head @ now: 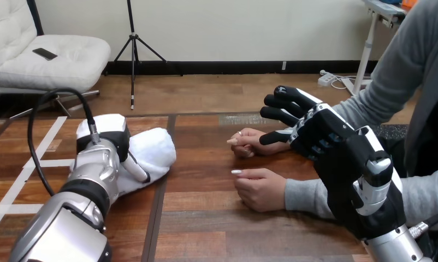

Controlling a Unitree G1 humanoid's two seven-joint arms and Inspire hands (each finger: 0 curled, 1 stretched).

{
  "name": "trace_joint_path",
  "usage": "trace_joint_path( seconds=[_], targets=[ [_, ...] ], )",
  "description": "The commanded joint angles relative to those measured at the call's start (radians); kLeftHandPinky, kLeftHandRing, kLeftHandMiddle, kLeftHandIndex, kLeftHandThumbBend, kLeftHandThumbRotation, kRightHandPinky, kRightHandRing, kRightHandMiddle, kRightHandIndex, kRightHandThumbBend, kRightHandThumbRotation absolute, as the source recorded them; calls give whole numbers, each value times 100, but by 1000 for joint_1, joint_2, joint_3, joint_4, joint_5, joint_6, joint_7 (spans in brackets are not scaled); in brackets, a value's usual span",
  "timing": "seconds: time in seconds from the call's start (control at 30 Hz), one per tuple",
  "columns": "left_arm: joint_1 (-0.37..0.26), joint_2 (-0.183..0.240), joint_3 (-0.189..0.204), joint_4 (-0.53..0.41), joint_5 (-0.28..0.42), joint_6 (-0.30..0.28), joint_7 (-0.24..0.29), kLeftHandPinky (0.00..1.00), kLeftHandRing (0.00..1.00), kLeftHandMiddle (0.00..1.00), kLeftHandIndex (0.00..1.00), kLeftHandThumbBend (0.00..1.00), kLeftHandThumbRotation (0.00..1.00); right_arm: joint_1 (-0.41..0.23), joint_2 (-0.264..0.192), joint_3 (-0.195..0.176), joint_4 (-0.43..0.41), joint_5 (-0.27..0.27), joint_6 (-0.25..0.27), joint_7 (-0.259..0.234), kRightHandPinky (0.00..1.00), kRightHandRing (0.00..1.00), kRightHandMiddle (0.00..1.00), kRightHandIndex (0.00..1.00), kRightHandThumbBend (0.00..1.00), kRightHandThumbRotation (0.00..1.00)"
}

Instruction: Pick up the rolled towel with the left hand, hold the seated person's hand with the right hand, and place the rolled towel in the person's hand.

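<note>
While the tabletop [206,229] spans the view, the right hand [320,131] at 3 o'clock spreads straight fingers [285,98] over the person's far hand [247,144]. At 9 o'clock, the left hand [102,147] opens at the towel [157,150]. The person's near hand [260,190] rests at 5 o'clock.

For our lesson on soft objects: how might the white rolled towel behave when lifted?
Likely light and soft: the towel looks fluffy and bulges beside the left hand. May sag or unroll, as no band shows on it. Unlikely to slip; its surface looks fuzzy.
</note>
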Motion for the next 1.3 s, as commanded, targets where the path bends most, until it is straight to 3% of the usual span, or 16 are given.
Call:
trace_joint_path(
  seconds=[0.0,0.5,0.97,1.27],
  targets=[
    [-20,-8,-22,2,22,13,-5,91,89,88,83,85,42,-40,-6,-17,-42,10,-17,-8,68,84,85,84,100,100],
    [-35,-10,-61,4,42,37,-55,98,95,93,90,88,59,-44,-8,-17,-48,14,-16,-4,67,84,85,84,100,100],
    [-43,-16,-61,5,47,61,-81,100,100,100,99,94,61,-45,-6,-20,-49,15,-13,-7,66,84,85,84,100,100],
    [-47,-19,-62,3,51,71,-89,100,100,100,100,94,61,-46,-6,-22,-49,11,-15,-8,66,84,85,84,100,100]
  ],
)
